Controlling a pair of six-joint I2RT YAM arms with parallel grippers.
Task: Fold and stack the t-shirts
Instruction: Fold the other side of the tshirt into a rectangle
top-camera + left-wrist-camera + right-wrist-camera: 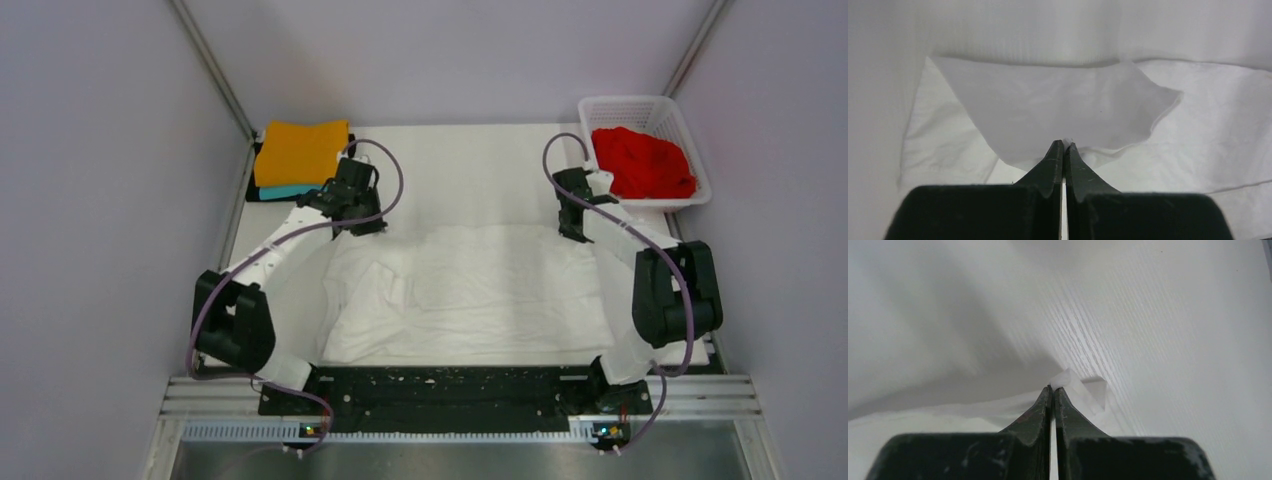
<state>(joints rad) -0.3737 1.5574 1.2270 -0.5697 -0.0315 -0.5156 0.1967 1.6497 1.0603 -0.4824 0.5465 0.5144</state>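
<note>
The large white t-shirt [470, 295] lies spread across the middle of the table. My left gripper [362, 224] is shut on its far left edge; in the left wrist view the pinched cloth [1058, 107] hangs as a lifted flap beyond my left gripper [1064, 145]. My right gripper [571, 233] is shut on the shirt's far right edge, and the pinched corner [1075, 382] shows at my right gripper [1052, 388]. A folded orange t-shirt [300, 152] lies on a folded teal one [290, 190] at the back left. The red t-shirt [642, 162] lies crumpled in the basket.
A white plastic mesh basket [690, 135] stands at the back right. Grey walls close in both sides and the back. A black strip and metal rails run along the near edge by the arm bases.
</note>
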